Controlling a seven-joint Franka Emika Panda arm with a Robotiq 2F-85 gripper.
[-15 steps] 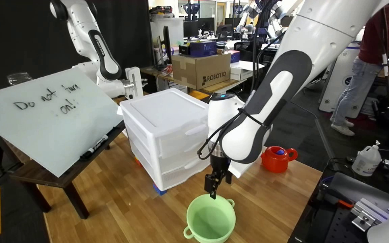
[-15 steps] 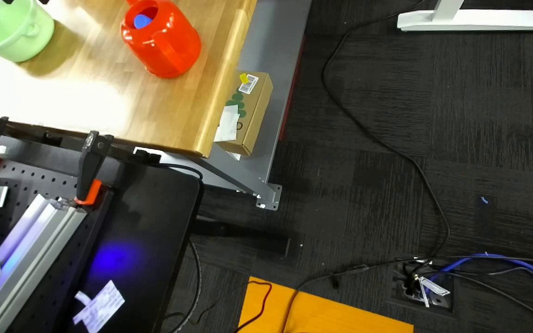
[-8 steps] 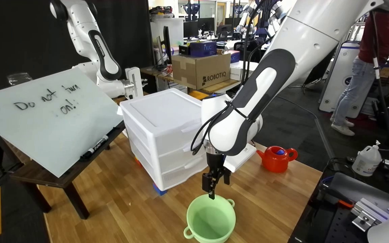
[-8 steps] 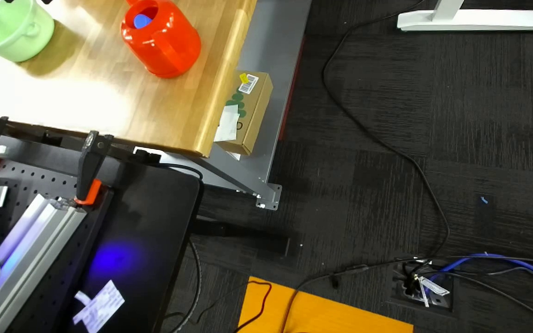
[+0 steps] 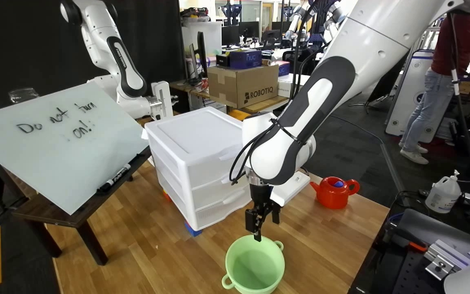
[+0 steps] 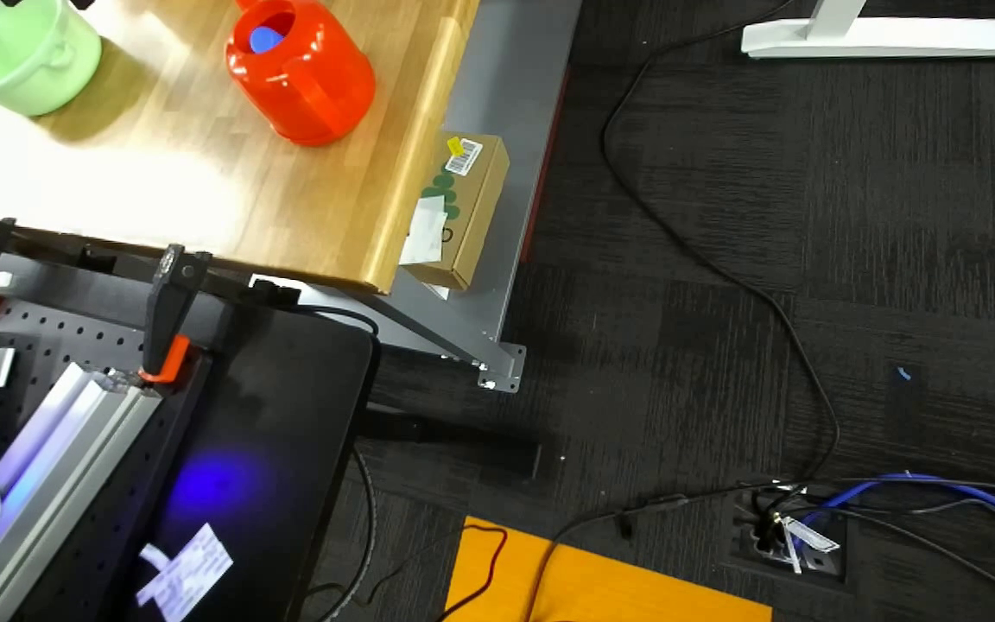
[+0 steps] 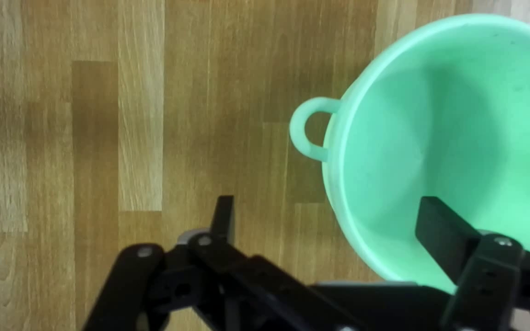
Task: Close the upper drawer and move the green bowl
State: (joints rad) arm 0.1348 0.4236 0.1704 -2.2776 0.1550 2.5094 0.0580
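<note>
Claw [image 7: 329,211] | 2 fingers [image 7: 446,234] spread wide | at rim of green bowl [image 7: 449,151] | contact unclear

Arm [image 5: 320,98] slants down; tool [image 7: 327,216] points downward, fingers [image 7: 222,220] well apart.

Green bowl [image 5: 255,267]: pale mint, round, loop handles on opposite sides of rim. Upright on table [image 6: 325,233], set in from the visible edges, well apart from the corner seen in both exterior views. Upper drawer [image 5: 214,173]: white, translucent, wide, shallow front. Appears pushed in; right end of front hidden. Sits above table level, also well apart from that corner.
</note>
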